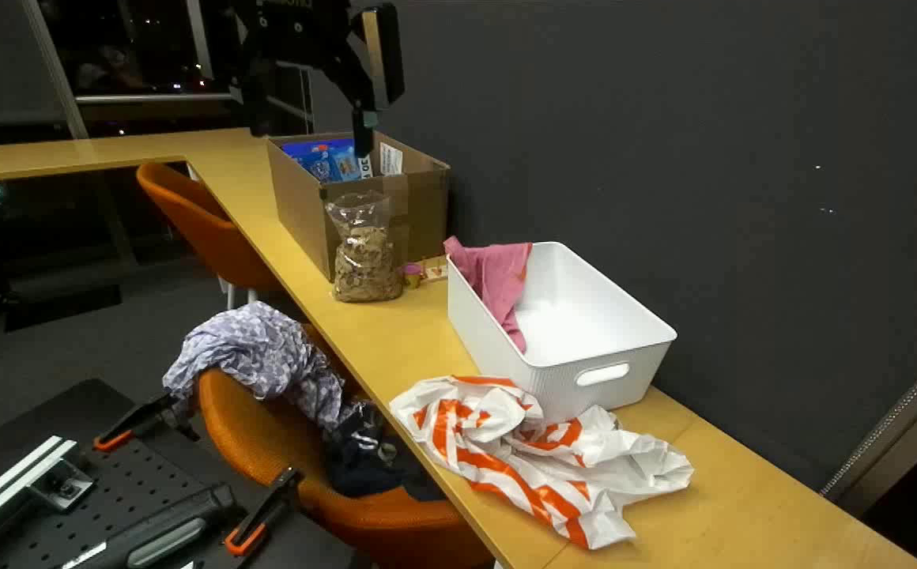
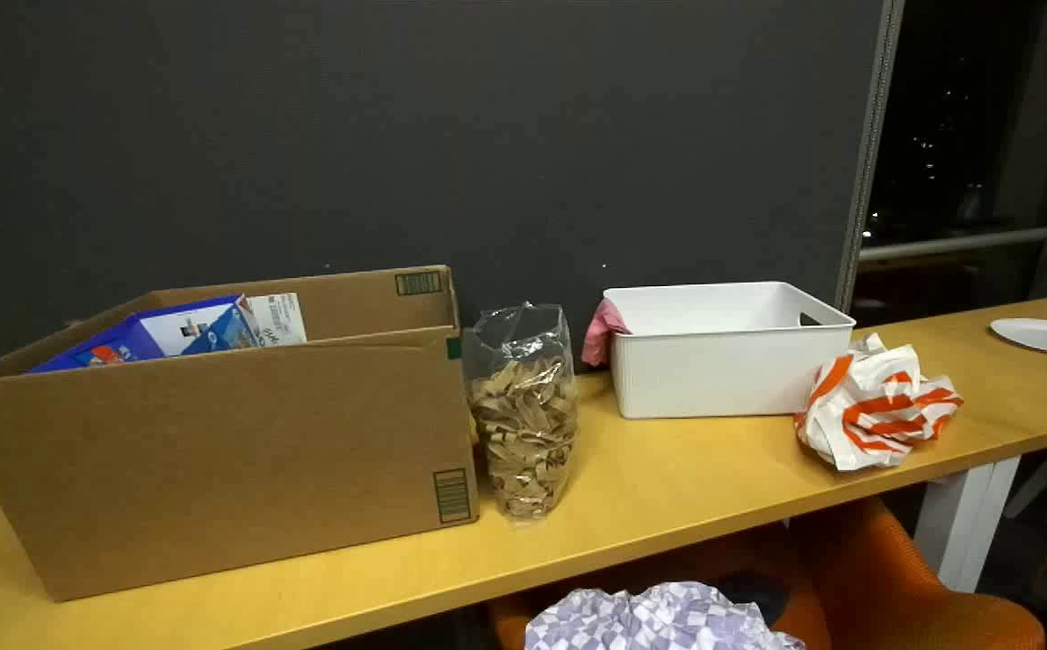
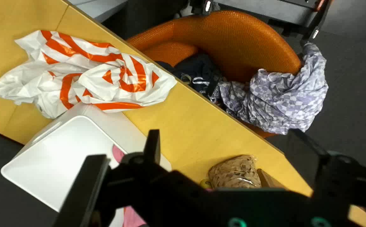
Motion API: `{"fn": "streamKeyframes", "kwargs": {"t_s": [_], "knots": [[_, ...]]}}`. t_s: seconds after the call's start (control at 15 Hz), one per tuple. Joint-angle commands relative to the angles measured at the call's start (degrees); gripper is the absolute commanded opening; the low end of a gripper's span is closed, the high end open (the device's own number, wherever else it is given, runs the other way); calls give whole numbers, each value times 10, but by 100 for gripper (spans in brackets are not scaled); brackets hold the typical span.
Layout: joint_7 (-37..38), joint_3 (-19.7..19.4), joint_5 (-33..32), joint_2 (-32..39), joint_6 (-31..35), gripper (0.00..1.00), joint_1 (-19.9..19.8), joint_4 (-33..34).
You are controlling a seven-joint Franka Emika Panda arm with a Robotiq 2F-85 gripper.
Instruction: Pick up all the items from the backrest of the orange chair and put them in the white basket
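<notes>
So, the tabletop [image 1: 783, 506] runs long, its front edge cutting over the orange chair [image 1: 257, 431]. The cardboard box [image 2: 244, 469] stands apart from the white basket [image 2: 713, 375], which sits back from that edge, top open, with a striped bag [image 1: 522, 462] right against one end. Look, the checked cloth [image 3: 284, 101] drapes the chair's backrest, the pink cloth [image 1: 498, 276] straddles the basket's rim, and high above hangs the claw [image 3: 224, 134], spread wide, with room between its tips.

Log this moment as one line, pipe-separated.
claw: open, nothing held | pink cloth: over basket rim, partly inside | checkered cloth: on orange chair backrest | striped bag: on table beside basket | status: unfinished
</notes>
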Motion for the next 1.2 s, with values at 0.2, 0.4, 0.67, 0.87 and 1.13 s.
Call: {"fn": "streamKeyframes", "kwargs": {"t_s": [0.2, 0.4, 0.67, 0.87, 1.13], "knots": [[-6, 13, 8, 3, -1, 100, -17, 3], [-6, 13, 8, 3, -1, 100, -17, 3], [-19, 6, 22, 42, 73, 100, -5, -11], [-60, -5, 114, 125, 176, 100, 23, -28], [-82, 32, 306, 249, 219, 100, 38, -37]]}}
